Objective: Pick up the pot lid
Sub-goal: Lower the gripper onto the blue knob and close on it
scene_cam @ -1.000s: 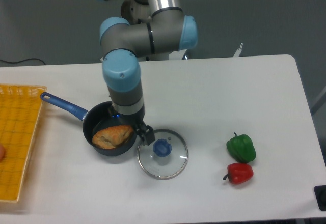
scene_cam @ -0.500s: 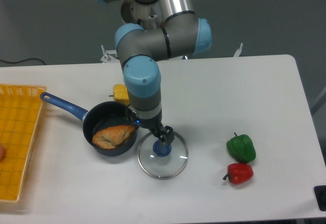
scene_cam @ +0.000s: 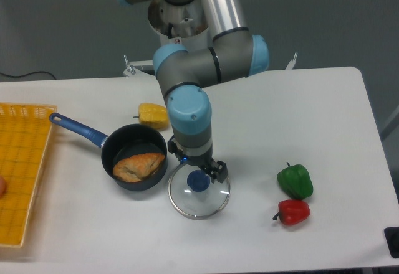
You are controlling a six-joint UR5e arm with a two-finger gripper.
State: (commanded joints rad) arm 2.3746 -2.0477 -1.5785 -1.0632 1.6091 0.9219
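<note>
My jaws are standing wide apart, holding nothing, their two fingertips hanging above and just behind the blue knob of the clear pot lid. The lid is lying flat on the white bench, just beside the black pan and nearer the camera than my jaws are appearing. Over the last second, I am swinging my arm across from the pan's side toward the lid, and the jaws are now spanning the knob's width in this view. The shift is uncovering a yellow object behind the pan; lid and pan are staying where they were.

For the task, that is meaning the sideways approach is looking nearly finished, while the pickup itself is still waiting. I am probably needing a small move toward the camera, then a straight descent and a squeeze on the knob. How high I am hovering, I cannot tell. Coming down too far back, I could be pinching past the knob or knocking a finger on the glass; drifting toward the pan, I could be catching its rim.

Farther out, a brown bread-like piece is resting inside the pan, whose blue handle is pointing toward a yellow bin. A green pepper and a red pepper are sitting well apart from the lid, on its other side.
</note>
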